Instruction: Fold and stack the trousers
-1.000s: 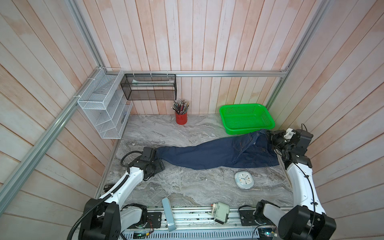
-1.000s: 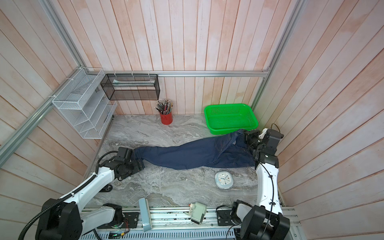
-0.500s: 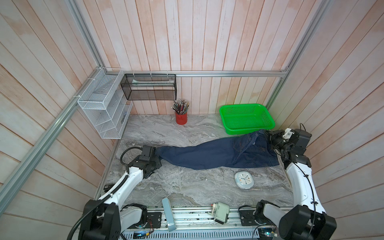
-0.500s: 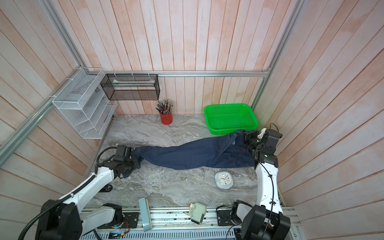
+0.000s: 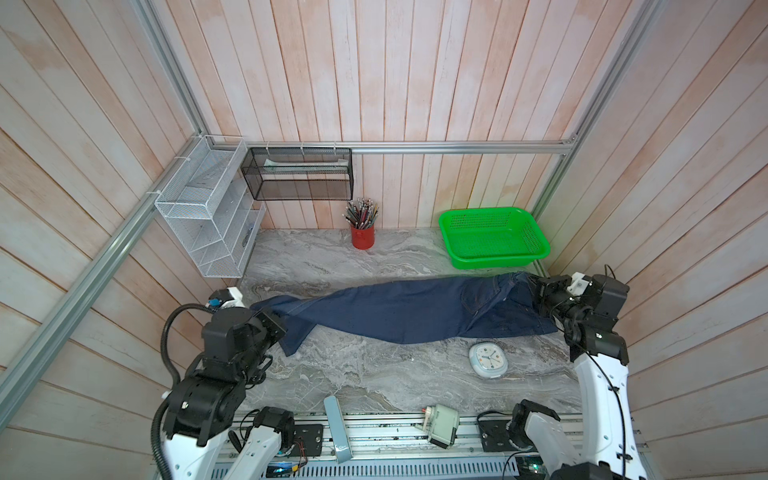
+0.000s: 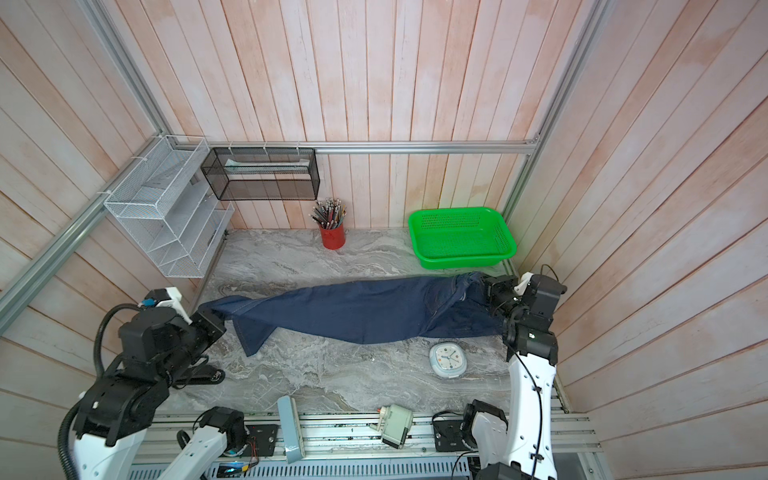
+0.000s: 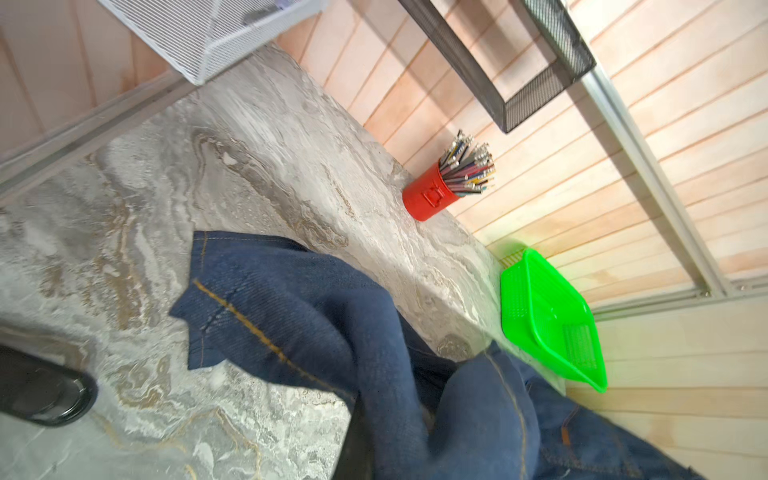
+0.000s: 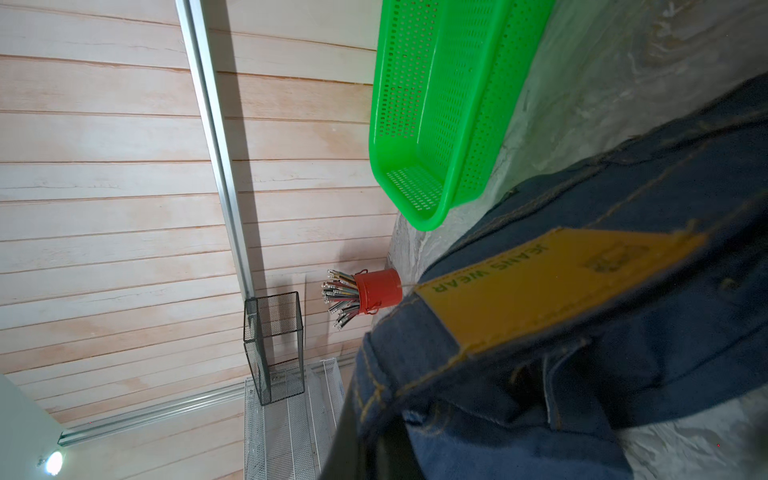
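Top views first. In both top views the trousers (image 5: 415, 309) hang stretched above the middle of the bench (image 5: 374, 378). The waist end is on the right, near the green basket (image 5: 490, 262), and the leg ends are on the left. My left fingers (image 5: 275, 325) are at a leg hem and my right fingers (image 5: 539, 296) at the waistband. From up there the tips are buried under denim and housing, so the grip itself is hard to make out. A white clock (image 5: 488, 360) lies face up just beside the waist end, on the near side. My arm bases are cut off at the bottom edge.

Left wrist view: way closer. Two hem edges with tan stitching hang loose above the bench, and a fold of denim rises right at the lens. My left fingers are clamped together on that fold, though only a dark sliver of one shows under the cloth. The red pencil cup (image 7: 430, 199) stands against the back wall. There's a dark rounded blob (image 7: 41, 395) at the frame edge, too blurry to tell what it is.

Right wrist view: my right fingers are pinched tight on the waistband and almost fully hidden by it. The tan patch (image 8: 552, 282) reading JEANS WEAR only shows here.
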Motion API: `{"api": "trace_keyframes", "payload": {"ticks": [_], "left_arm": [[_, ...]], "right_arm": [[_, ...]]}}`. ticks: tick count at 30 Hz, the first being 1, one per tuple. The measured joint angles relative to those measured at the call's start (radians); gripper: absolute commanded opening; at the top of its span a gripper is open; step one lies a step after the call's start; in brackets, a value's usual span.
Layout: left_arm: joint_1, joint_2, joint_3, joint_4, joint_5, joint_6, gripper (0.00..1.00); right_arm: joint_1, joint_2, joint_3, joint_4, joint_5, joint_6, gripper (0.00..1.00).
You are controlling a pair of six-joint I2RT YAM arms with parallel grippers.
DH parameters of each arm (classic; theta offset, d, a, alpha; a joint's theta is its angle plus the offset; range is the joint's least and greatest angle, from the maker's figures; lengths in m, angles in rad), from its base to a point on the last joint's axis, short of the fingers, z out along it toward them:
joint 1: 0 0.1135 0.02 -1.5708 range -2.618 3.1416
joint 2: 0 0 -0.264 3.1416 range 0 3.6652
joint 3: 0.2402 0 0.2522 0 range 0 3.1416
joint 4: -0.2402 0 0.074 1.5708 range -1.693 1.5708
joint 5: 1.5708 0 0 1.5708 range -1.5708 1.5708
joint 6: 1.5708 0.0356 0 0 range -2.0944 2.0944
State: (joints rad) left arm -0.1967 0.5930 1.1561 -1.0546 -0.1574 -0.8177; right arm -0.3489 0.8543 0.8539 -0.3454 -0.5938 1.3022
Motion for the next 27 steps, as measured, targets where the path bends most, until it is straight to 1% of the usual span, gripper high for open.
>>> {"api": "trace_keyframes", "payload": {"ticks": [4,6,9,12,14,17,20,23,27], "left_arm": [[-0.003,-0.005,0.172,-0.109,-0.126,-0.038,0.00],[-0.011,-0.001,0.212,-0.130,-0.190,-0.041,0.00],[-0.019,0.029,0.196,-0.126,-0.249,-0.039,0.00],[-0.019,0.111,0.124,-0.080,-0.268,-0.032,0.00],[-0.002,0.183,0.067,-0.032,-0.249,-0.019,0.00],[0.077,0.278,-0.026,0.058,-0.174,0.006,0.00],[0.145,0.333,-0.096,0.123,-0.096,0.021,0.00],[0.166,0.375,-0.113,0.170,-0.040,0.036,0.00],[0.172,0.428,-0.093,0.217,0.002,0.059,0.00]], "right_arm": [[-0.038,-0.011,0.064,-0.105,0.019,0.014,0.00],[-0.073,-0.006,0.084,-0.112,0.032,0.024,0.00],[-0.130,0.026,0.078,-0.080,0.040,0.054,0.00],[-0.162,0.089,0.032,-0.011,0.040,0.098,0.00],[-0.163,0.140,0.005,0.013,0.042,0.114,0.00],[-0.158,0.204,-0.017,0.038,0.042,0.124,0.00],[-0.156,0.248,-0.031,0.070,0.042,0.126,0.00],[-0.155,0.274,-0.037,0.096,0.042,0.131,0.00],[-0.140,0.299,-0.028,0.122,0.045,0.139,0.00]]}}
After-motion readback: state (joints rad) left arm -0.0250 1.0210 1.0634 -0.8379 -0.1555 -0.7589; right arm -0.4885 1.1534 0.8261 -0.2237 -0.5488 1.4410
